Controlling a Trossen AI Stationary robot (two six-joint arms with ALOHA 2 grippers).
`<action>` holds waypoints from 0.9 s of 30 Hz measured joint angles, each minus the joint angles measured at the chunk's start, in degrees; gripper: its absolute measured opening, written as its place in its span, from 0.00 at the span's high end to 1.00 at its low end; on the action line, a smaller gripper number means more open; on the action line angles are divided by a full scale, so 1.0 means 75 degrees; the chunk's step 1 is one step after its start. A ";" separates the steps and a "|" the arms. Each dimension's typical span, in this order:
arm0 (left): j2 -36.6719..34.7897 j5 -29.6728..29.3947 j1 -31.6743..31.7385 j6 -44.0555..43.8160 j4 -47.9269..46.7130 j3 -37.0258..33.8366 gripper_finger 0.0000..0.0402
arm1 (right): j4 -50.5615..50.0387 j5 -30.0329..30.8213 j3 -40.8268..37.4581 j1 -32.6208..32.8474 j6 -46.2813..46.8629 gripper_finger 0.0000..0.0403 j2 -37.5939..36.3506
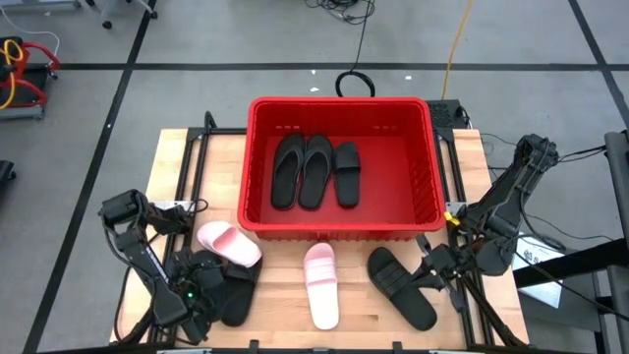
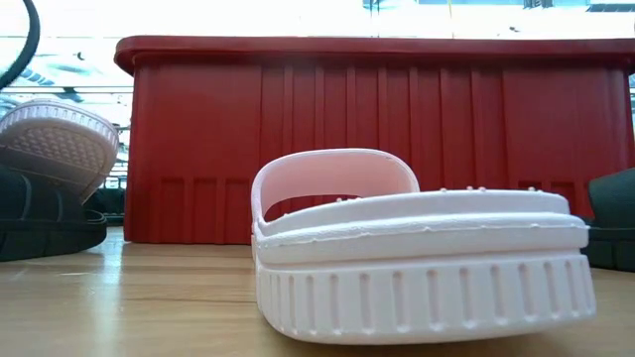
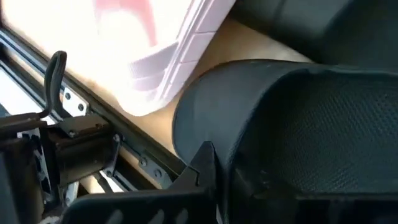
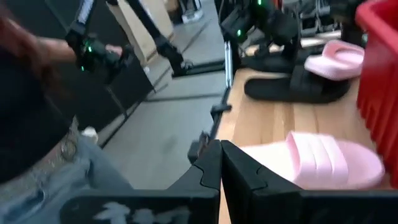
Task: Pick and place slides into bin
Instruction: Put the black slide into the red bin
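Observation:
The red bin [image 1: 339,162] stands at the table's far middle with three black slides [image 1: 314,169] flat inside. At the near left a black slide [image 1: 236,293] lies on the table. A pink slide [image 1: 228,243] leans on it, its sole [image 2: 50,139] tilted up. My left gripper [image 1: 201,287] is shut at this black slide. A second pink slide [image 1: 321,285] lies flat at the near middle and another black slide [image 1: 401,287] to its right. My right gripper [image 4: 221,165] hovers shut beside that one, holding nothing. My left gripper is shut on the near-left black slide's broad strap [image 3: 261,118]. One finger [image 3: 208,171] shows at the strap's outer edge; the strap hides the other. It comes slanting down from the table's near left. The slide lies on the table.
Black frame rails [image 3: 81,137] run along the table's left edge beside the held slide. A person [image 4: 37,124] stands beyond the table's near edge. Bare wood [image 1: 280,305] shows between the left slides and the middle pink one.

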 joint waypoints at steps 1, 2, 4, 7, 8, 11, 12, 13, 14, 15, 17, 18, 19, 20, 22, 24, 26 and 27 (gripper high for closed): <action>-0.0002 0.0001 0.0004 0.0003 -0.0085 0.0128 0.99 | 0.0155 0.0008 0.0000 -0.0001 -0.0107 1.00 -0.0005; 0.0000 -0.0001 0.0006 0.0012 -0.0168 0.0282 0.99 | 0.0303 0.0008 0.0000 -0.0001 -0.0254 1.00 -0.0011; -0.0006 -0.0001 0.0005 0.0014 -0.0258 0.0663 0.99 | 0.0618 0.0008 0.0000 -0.0001 -0.0644 1.00 -0.0014; -0.0006 -0.0048 -0.0003 0.0015 -0.0517 0.1393 0.99 | 0.1066 0.0215 0.0000 0.0002 -0.1292 1.00 -0.0017; -0.0006 -0.0075 -0.0003 0.0006 -0.0659 0.1657 0.99 | 0.1167 0.0359 0.0000 -0.0001 -0.1491 1.00 -0.0019; -0.0015 -0.0282 0.0018 -0.0008 -0.0910 0.2478 0.99 | 0.1409 0.0758 0.0000 -0.0001 -0.2181 1.00 -0.0020; -0.0026 -0.0359 0.0040 0.0036 -0.0874 0.2740 0.99 | 0.1448 0.0862 0.0000 -0.0001 -0.2382 1.00 -0.0021; -0.0026 -0.0417 0.0064 0.0039 -0.0853 0.2952 0.99 | 0.1462 0.0987 0.0000 -0.0001 -0.2563 1.00 -0.0022; -0.0026 -0.0452 0.0088 0.0040 -0.0869 0.3155 1.00 | 0.1459 0.1079 0.0000 -0.0001 -0.2696 1.00 -0.0022; -0.0026 -0.0457 0.0116 0.0070 -0.0887 0.3373 0.99 | 0.1456 0.1196 0.0000 -0.0001 -0.2800 1.00 -0.0022; -0.0029 -0.0460 0.0211 0.0200 -0.0891 0.3765 0.99 | 0.1456 0.1221 0.0000 -0.0003 -0.2941 1.00 -0.0042; -0.0029 -0.0480 0.0254 0.0276 -0.0885 0.3957 1.00 | 0.1459 0.1220 0.0000 -0.0005 -0.2971 1.00 -0.0049; -0.0029 -0.0550 0.0294 0.0399 -0.0893 0.4146 1.00 | 0.1462 0.1222 0.0000 -0.0006 -0.2978 1.00 -0.0053; -0.0029 -0.0644 0.0345 0.0547 -0.0885 0.4360 1.00 | 0.1459 0.1221 0.0000 -0.0006 -0.2978 1.00 -0.0066; -0.0029 -0.0859 0.0485 0.0914 -0.0893 0.4795 1.00 | 0.1457 0.1217 0.0000 -0.0006 -0.2952 1.00 -0.0111; -0.0029 -0.1188 0.0676 0.1287 -0.0890 0.5199 1.00 | 0.1490 0.1242 0.0000 -0.0006 -0.2955 1.00 -0.0178; -0.0029 -0.1664 0.0899 0.1792 -0.0873 0.5579 1.00 | 0.1512 0.1506 0.0000 -0.0006 -0.3020 1.00 -0.0236; -0.0029 -0.1979 0.1021 0.2094 -0.0881 0.5762 1.00 | 0.1509 0.1699 0.0000 -0.0006 -0.3036 1.00 -0.0276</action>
